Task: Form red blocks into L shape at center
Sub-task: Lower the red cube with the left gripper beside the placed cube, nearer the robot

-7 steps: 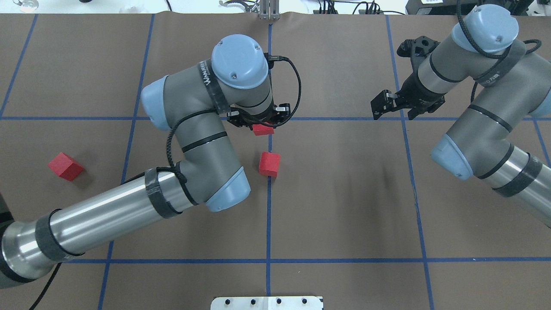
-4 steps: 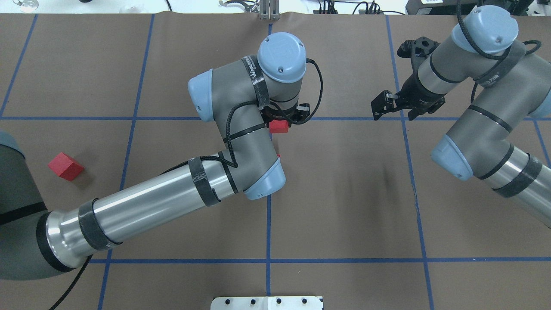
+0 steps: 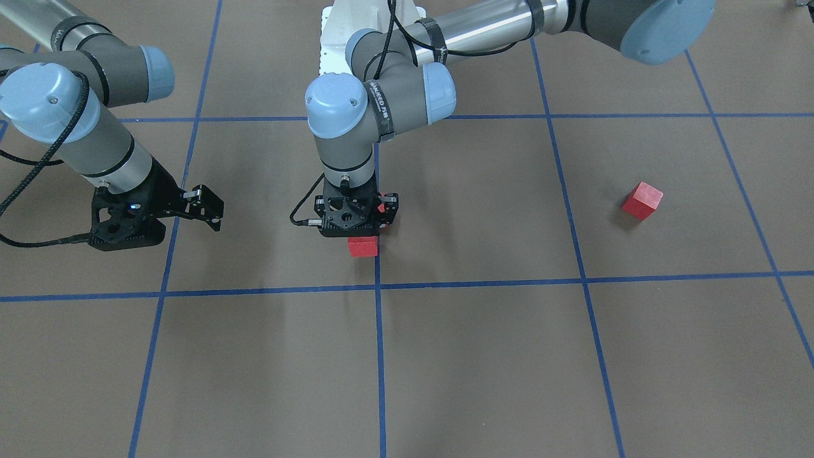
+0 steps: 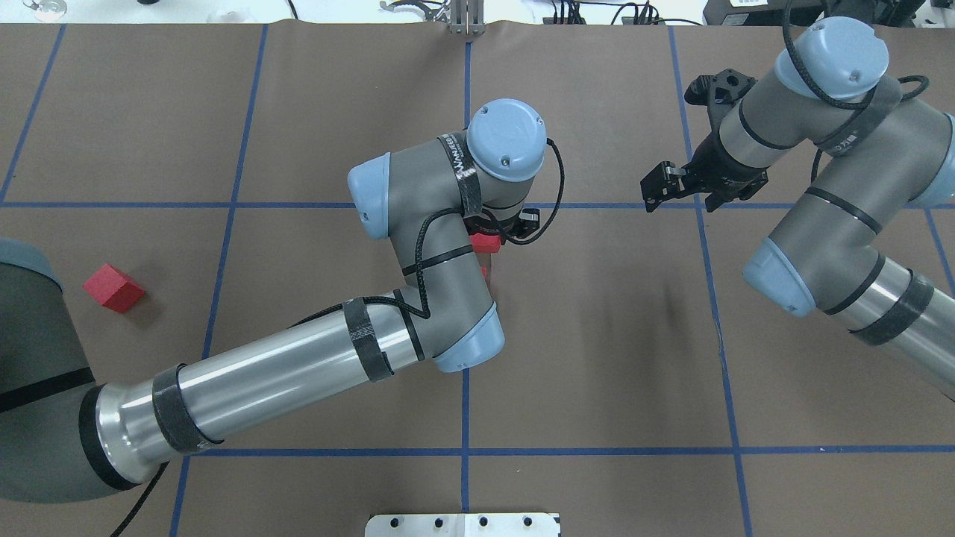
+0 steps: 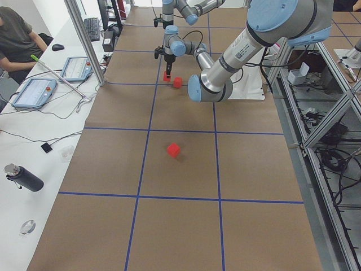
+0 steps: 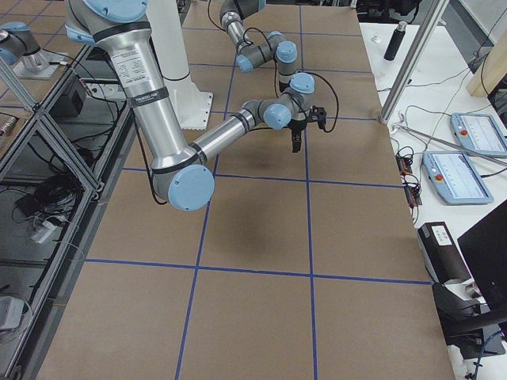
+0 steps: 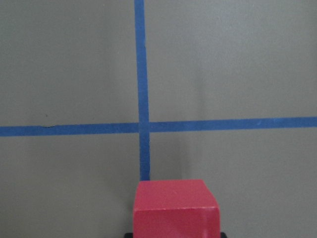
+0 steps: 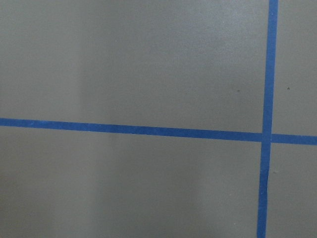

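Note:
My left gripper (image 4: pixel 492 233) is shut on a red block (image 4: pixel 486 242) low over the centre (image 4: pixel 466 388), just right of the central blue tape line. The front view shows this block (image 3: pixel 363 247) under the gripper (image 3: pixel 361 234), and the left wrist view shows it (image 7: pixel 174 208) between the fingers. A second red block (image 4: pixel 484 271) is mostly hidden under my left arm; in the left view it (image 5: pixel 177 82) sits beside the held one. The third red block (image 4: pixel 113 288) lies far left. My right gripper (image 4: pixel 655 192) is open and empty, well to the right.
My left arm's elbow (image 4: pixel 462 335) hangs over the central line. A white base plate (image 4: pixel 462 524) lies at the near edge. An operators' bench with tablets (image 5: pixel 34 93) and a seated person (image 5: pixel 14 34) runs along the far side.
My left gripper has carried its red block right and nearer to me, across the central line. The arm now covers most of the second block. My right arm has shifted slightly.

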